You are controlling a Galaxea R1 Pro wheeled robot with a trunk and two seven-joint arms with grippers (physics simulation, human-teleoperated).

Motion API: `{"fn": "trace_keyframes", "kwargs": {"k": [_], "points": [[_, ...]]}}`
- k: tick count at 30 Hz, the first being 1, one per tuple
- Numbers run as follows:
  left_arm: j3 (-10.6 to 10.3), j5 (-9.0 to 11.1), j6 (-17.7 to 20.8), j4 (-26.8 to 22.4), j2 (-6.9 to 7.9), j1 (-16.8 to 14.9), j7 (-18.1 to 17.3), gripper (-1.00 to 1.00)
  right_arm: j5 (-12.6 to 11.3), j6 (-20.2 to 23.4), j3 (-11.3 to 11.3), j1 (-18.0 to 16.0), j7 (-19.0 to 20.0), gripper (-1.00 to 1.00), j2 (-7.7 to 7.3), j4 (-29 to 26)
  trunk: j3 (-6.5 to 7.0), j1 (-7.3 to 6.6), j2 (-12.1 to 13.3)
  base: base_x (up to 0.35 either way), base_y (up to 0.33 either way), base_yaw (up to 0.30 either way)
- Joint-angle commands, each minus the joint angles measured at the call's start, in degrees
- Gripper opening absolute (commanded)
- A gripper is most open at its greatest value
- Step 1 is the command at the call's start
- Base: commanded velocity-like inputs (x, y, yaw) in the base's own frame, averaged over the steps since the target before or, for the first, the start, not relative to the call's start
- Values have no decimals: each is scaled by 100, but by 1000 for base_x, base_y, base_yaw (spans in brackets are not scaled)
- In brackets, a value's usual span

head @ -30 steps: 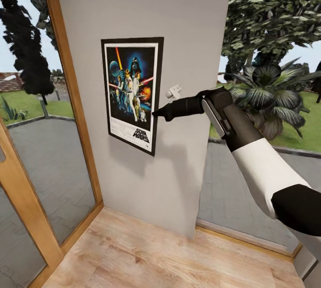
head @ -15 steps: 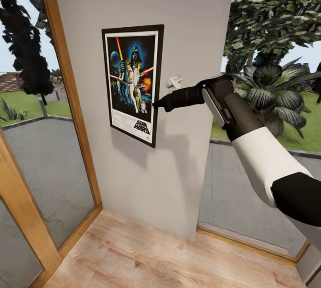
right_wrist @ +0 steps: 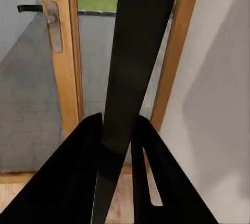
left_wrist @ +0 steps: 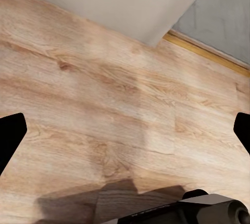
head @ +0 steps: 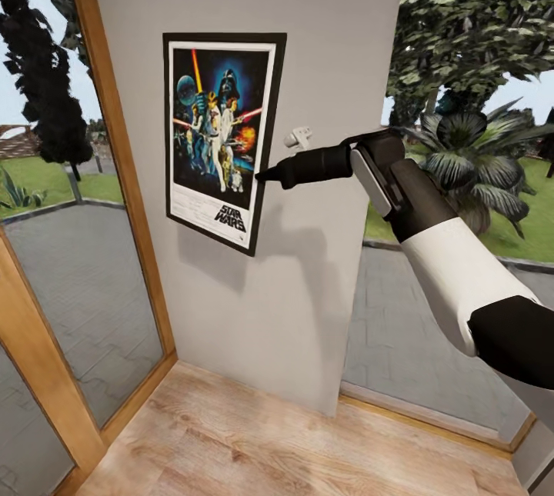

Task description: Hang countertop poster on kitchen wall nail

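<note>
Up at the wall, right hand (head: 261,175) is clamped on the poster (head: 219,138) edge; a thin-edge pinch like that might slip before hooking the nail (head: 298,138).

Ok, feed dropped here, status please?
Right gripper shut on poster edge, poster against wall. White nail beside it. Left gripper open over floor.

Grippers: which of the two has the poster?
The right gripper: its fingers pinch the poster's right edge against the wall. The left gripper is open above the wooden floor.

Black-framed, white-bordered poster (head: 221,136), dark blue artwork; grey wall (head: 308,34)
</note>
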Motion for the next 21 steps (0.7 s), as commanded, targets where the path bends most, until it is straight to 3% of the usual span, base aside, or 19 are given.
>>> {"fn": "trace_keyframes", "kwargs": {"k": [1, 21], "points": [[5, 22, 0, -1, 0, 2, -24, 100, -33, 29, 5, -3, 11, -100, -3, -4, -1, 2, -3, 0, 0, 0], [5, 22, 0, -2, 0, 2, -24, 100, -66, -1, 23, 11, 420, -100, -23, -14, -1, 2, -3, 0, 0, 0]]}}
